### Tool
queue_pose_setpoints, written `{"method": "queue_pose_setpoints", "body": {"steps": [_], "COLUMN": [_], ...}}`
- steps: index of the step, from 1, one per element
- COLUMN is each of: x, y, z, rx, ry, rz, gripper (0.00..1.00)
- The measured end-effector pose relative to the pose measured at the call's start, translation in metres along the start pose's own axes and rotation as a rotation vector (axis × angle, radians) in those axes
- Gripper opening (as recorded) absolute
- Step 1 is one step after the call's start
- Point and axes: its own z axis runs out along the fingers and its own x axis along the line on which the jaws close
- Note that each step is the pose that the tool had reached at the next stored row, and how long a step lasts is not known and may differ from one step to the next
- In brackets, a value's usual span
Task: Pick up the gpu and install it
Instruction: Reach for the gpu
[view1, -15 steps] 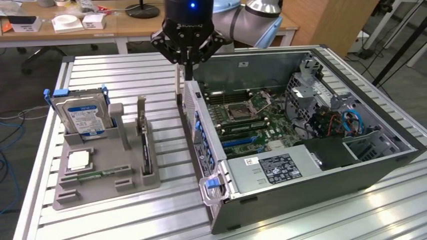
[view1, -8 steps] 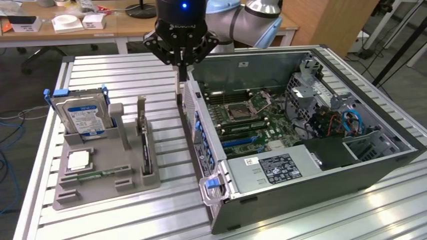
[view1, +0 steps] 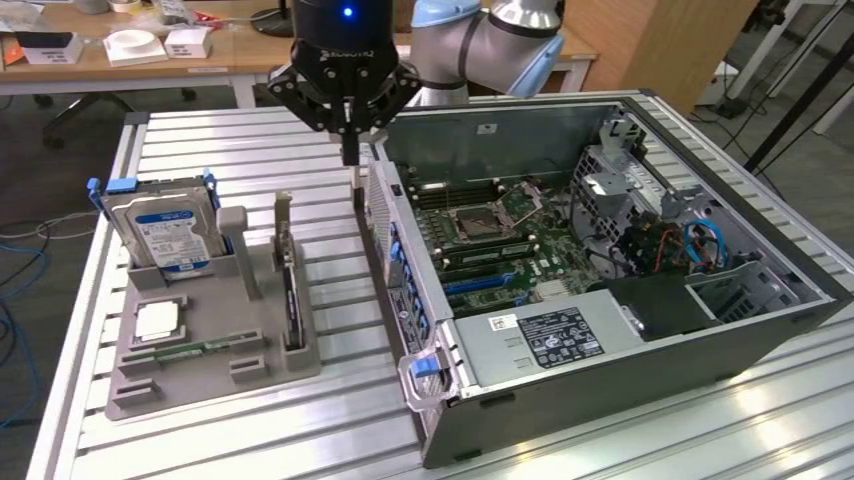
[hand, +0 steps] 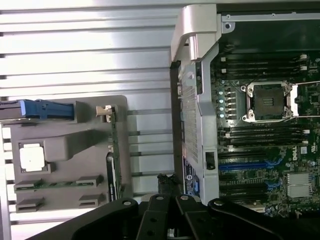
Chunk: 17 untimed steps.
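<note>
Beyond the gpu (view1: 291, 295) at its bracket end, hovering, jaws shut on nothing. On edge, long axis toward jaws.

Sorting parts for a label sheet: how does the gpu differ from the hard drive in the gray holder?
The gpu is a thin black card; the hard drive is a thick silver block. The gpu ends in a narrow metal bracket; the hard drive carries a blue-white label and blue side rails. Both stand on edge in slots of the gray holder.
</note>
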Motion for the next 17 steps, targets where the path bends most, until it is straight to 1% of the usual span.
{"method": "queue_pose_setpoints", "body": {"steps": [17], "x": [0.027], "y": [-0.0036], "z": [-0.0007], "rx": [0.0], "ry": [0.0], "rz": [0.0], "gripper": [0.11]}}
